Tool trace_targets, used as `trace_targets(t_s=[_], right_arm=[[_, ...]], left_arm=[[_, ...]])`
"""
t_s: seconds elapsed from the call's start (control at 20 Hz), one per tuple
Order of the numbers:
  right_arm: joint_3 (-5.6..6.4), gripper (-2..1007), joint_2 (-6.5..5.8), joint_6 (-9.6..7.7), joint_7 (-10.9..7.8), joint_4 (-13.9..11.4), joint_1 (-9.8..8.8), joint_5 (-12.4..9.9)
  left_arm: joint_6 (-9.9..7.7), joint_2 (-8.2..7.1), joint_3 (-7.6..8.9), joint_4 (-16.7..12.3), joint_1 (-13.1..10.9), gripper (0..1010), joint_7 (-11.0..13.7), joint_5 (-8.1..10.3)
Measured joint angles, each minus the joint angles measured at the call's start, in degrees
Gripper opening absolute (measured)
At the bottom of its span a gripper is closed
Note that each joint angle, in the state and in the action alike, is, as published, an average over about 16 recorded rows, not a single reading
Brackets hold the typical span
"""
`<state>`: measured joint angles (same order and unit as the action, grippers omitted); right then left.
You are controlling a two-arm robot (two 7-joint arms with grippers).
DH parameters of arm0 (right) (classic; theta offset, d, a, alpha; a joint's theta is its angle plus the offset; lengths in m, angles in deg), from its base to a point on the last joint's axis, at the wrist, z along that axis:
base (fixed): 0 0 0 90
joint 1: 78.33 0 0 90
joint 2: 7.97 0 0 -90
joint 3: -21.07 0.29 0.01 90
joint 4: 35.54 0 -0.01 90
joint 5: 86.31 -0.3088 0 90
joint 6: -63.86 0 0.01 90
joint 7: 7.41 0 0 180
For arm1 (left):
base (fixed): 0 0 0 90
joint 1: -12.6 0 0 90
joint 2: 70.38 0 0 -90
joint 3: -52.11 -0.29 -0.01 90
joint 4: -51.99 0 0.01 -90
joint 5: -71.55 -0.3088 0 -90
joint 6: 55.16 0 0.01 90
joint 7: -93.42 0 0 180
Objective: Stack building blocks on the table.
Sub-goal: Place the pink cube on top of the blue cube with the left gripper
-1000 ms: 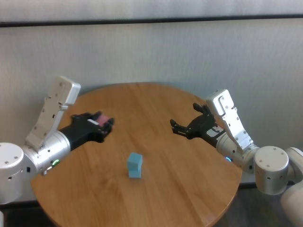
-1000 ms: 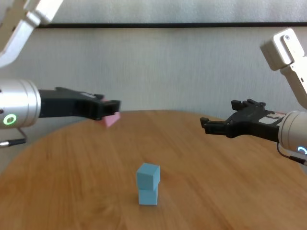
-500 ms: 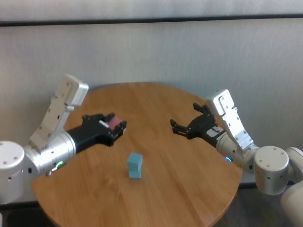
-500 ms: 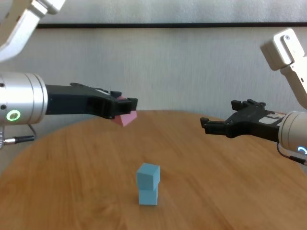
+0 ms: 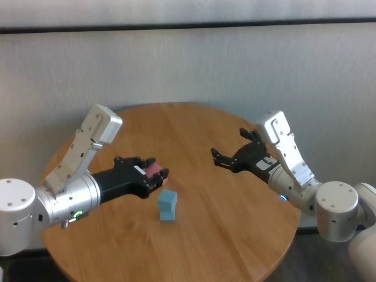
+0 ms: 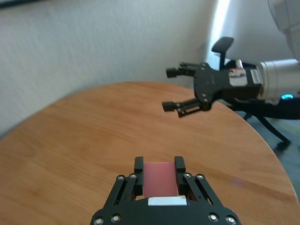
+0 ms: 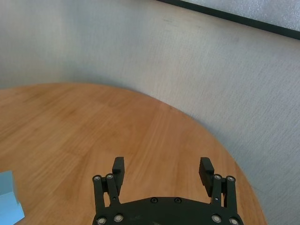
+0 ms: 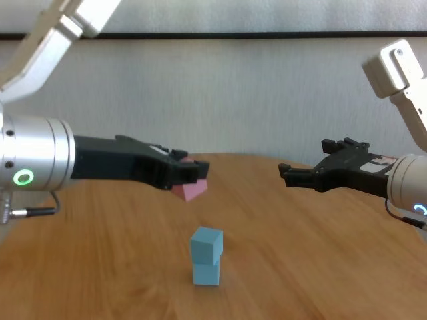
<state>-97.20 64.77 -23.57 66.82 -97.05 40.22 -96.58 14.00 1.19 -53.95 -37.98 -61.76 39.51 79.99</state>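
Two light blue cubes [image 5: 167, 205] stand stacked one on the other near the middle of the round wooden table [image 5: 194, 129]; the stack also shows in the chest view [image 8: 205, 256] and at the edge of the right wrist view [image 7: 8, 201]. My left gripper [image 5: 157, 174] is shut on the pink cube [image 5: 154, 170] and holds it in the air just left of and above the stack; it shows in the chest view [image 8: 190, 189] and left wrist view [image 6: 159, 178]. My right gripper [image 5: 226, 158] is open and empty, hovering over the table's right side.
A pale wall [image 5: 188, 64] stands close behind the table. The table's front edge [image 5: 176, 276] is near my body. A dark stand [image 6: 267, 129] shows beyond the table in the left wrist view.
My left gripper has carried the pink cube rightward and nearer to my body, from the table's left side to just beside the blue stack. The right arm has not moved.
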Motion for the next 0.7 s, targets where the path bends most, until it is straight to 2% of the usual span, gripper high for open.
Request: trace_targets(t_s=[0.3, 0.7], right_arm=[[0.0, 1005, 0.0, 0.0, 0.0, 0.0, 0.0, 0.0], [0.0, 1005, 0.0, 0.0, 0.0, 0.0, 0.0, 0.0]], left_arm=[[-0.09, -1.1, -1.91, 1.5, 0.9, 393, 2.0, 0.88], [0.8, -1.67, -4.32, 4.5, 2.7, 393, 3.6, 1.6]])
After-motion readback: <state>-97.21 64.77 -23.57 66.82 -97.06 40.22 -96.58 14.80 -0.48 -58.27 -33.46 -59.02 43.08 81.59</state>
